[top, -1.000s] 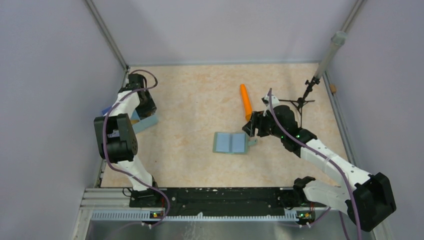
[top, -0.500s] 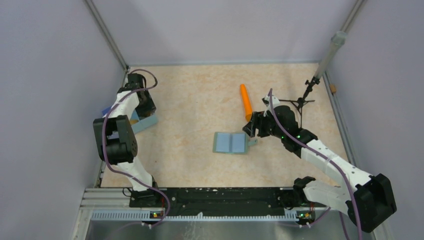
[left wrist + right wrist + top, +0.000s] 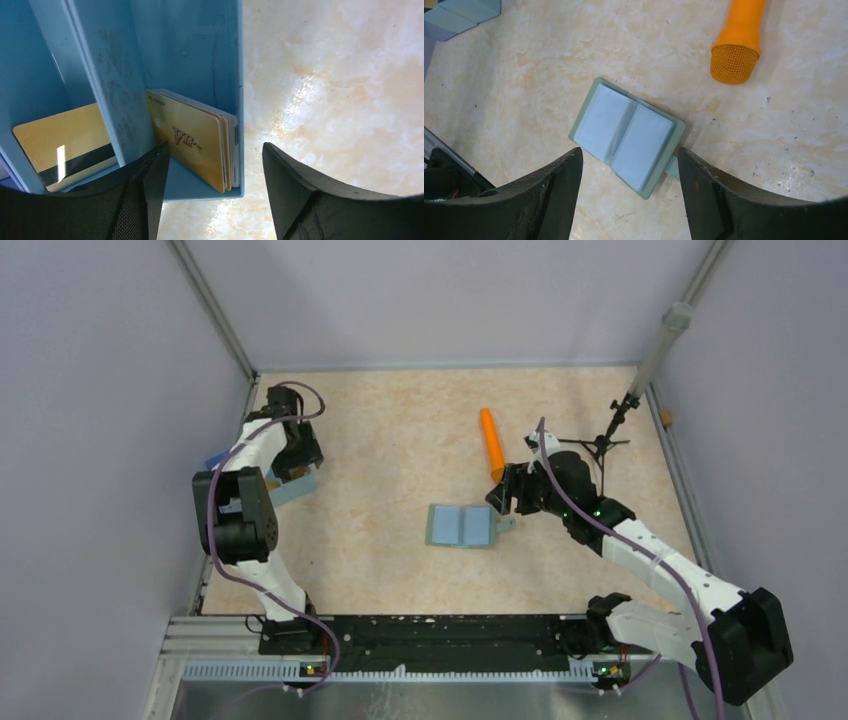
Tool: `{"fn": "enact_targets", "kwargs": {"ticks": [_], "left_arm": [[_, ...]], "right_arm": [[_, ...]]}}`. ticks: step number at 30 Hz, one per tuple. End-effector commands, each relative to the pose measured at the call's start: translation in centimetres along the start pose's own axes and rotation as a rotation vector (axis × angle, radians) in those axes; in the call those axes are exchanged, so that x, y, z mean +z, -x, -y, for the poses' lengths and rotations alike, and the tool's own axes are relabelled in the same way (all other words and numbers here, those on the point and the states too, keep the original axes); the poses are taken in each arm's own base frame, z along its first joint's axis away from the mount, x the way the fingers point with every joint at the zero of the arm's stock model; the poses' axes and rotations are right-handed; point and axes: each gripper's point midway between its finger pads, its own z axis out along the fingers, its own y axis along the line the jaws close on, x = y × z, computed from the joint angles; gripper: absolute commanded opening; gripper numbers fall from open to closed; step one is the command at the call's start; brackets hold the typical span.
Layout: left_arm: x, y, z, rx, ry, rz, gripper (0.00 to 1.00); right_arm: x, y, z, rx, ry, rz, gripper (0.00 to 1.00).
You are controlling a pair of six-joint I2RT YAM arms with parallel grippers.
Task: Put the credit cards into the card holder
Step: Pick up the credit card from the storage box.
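The card holder [image 3: 462, 526] lies open and flat on the table, pale blue inside, also seen in the right wrist view as the card holder [image 3: 629, 135]. My right gripper [image 3: 499, 497] hangs open just above its right edge, and the right gripper [image 3: 630, 152] has nothing between its fingers. A stack of gold credit cards [image 3: 195, 140] stands on edge in the right compartment of the blue tray [image 3: 125, 75]. Another gold card with a dark stripe [image 3: 65, 147] sits in the compartment to its left. My left gripper [image 3: 215, 162] is open over the stack, apart from it; from above, the left gripper [image 3: 297, 470] is at the tray.
The blue tray [image 3: 285, 487] sits by the left wall. An orange cylinder [image 3: 491, 441] lies behind the card holder, its mesh end [image 3: 734, 62] near my right gripper. A thin black stand [image 3: 605, 440] rises at the back right, close to the right wall.
My left gripper has opened wider and shifted slightly right over the tray. The right arm and the card holder have not moved.
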Motion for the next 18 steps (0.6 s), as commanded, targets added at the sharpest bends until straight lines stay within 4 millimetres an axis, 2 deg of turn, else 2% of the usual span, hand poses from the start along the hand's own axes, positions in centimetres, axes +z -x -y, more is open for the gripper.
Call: {"fn": "enact_targets", "kwargs": {"ticks": [1,6,7,14,18], "left_arm": [[0.3,0.3,0.3,0.085,0.100,0.001,0.72],[1.0,0.0,-0.2,0.131,0.208,-0.021,0.68],[0.9,-0.3,0.6,0.158,0.210,-0.018,0.67],[0.6,-0.4,2.4,0.219,0.188,0.010,0.65],[0.1,-0.4,3.2,0.249,0.184,0.032,0.59]], "right_arm": [[-0.6,1.1,0.0,-0.011,-0.004,0.044,0.69],[-0.6,1.2,0.1,-0.018,-0.004,0.047,0.68],[-0.7,1.2,0.0,-0.018,-0.004,0.048,0.68],[-0.7,1.3,0.1,-0.024,-0.007,0.052,0.68],[-0.8,1.4,0.0,-0.021,-0.005,0.055,0.68]]}}
